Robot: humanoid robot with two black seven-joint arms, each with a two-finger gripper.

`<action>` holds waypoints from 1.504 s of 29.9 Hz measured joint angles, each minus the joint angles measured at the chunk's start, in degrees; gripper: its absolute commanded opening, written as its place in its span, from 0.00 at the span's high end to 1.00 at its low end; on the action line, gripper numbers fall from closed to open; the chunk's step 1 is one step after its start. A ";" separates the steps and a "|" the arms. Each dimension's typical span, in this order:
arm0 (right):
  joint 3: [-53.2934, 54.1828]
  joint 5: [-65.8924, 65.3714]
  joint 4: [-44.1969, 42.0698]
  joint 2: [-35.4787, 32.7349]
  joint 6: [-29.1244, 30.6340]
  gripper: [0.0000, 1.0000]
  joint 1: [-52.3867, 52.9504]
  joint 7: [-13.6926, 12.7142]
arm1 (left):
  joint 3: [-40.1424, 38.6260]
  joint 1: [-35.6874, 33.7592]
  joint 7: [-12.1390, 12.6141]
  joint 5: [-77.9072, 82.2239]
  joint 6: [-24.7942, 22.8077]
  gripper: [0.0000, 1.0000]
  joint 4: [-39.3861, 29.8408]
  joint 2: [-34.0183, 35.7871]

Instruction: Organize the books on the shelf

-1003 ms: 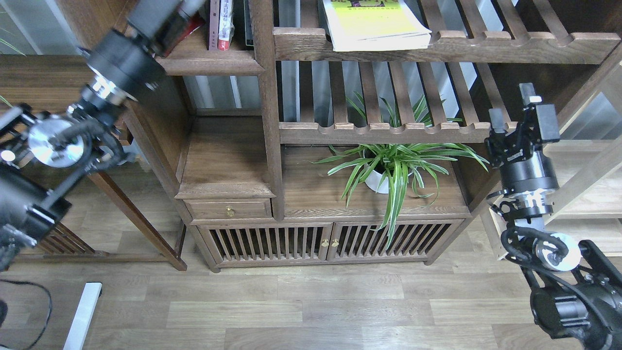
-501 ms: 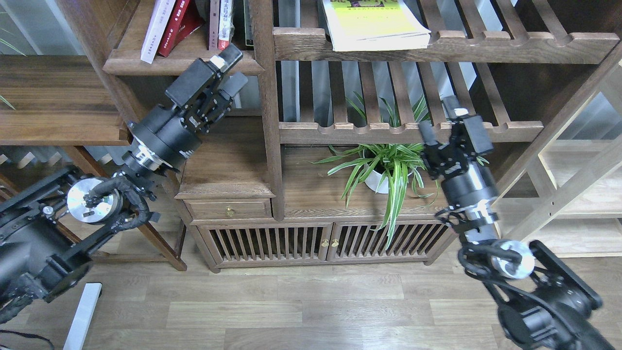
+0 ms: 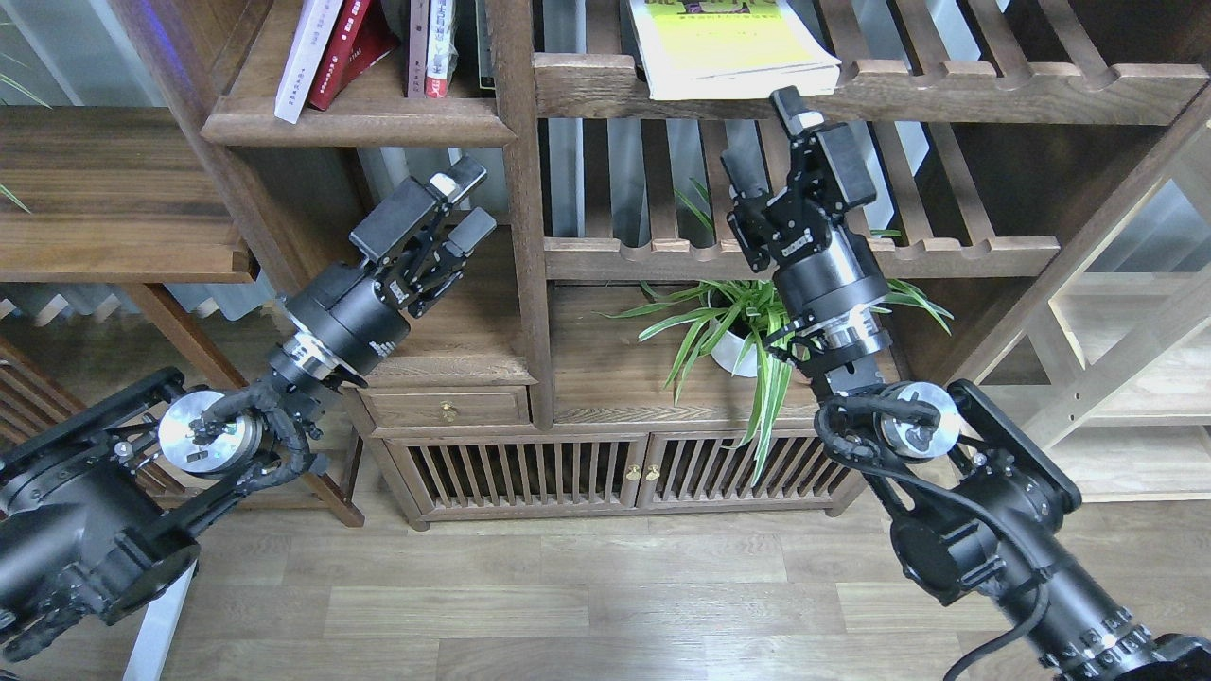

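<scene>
At the upper left of the frame the shelf [image 3: 359,123], a dark-brown board with a thick rounded front lip, carries a row of upright books. A white book [image 3: 301,66] leans to the right at the left end, a red book [image 3: 342,57] leans beside it, touching, and further right a thin dark volume and a white-and-red spine [image 3: 439,52] stand close to the cabinet's vertical post [image 3: 518,208].

At the top centre a yellow-green book [image 3: 728,47] with white page edges lies flat on the upper slatted rack [image 3: 946,90], its front edge reaching the scalloped rail.

The left end effector [image 3: 464,203] hangs below the shelf, in front of the open compartment above the small drawer [image 3: 445,409]. Its two fingers stand apart with a clear gap and nothing between them.

The right end effector [image 3: 762,142] sits in the upper part of the frame, right of centre, just under the yellow-green book's front edge and in front of the slats. Its fingers are spread, holding nothing.

Behind the right arm a spider plant [image 3: 747,322] in a white pot stands on the lower cabinet top. Wooden floor [image 3: 568,605] fills the bottom of the frame.
</scene>
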 measured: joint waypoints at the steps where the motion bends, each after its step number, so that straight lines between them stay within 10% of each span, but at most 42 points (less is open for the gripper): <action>1: 0.04 -0.01 -0.05 -0.02 -1.02 0.05 0.11 -0.01 | 0.00 0.00 0.00 0.00 0.00 0.03 0.13 -0.17; 28: 4.45 2.29 -1.16 -0.48 -27.41 0.07 12.76 -0.39 | -0.28 -0.47 0.06 0.44 0.00 0.02 0.94 -1.57; 45: 4.49 3.70 -2.32 -0.16 -29.21 0.35 14.51 -0.40 | -0.56 -0.52 0.05 0.79 0.00 0.02 0.96 -1.33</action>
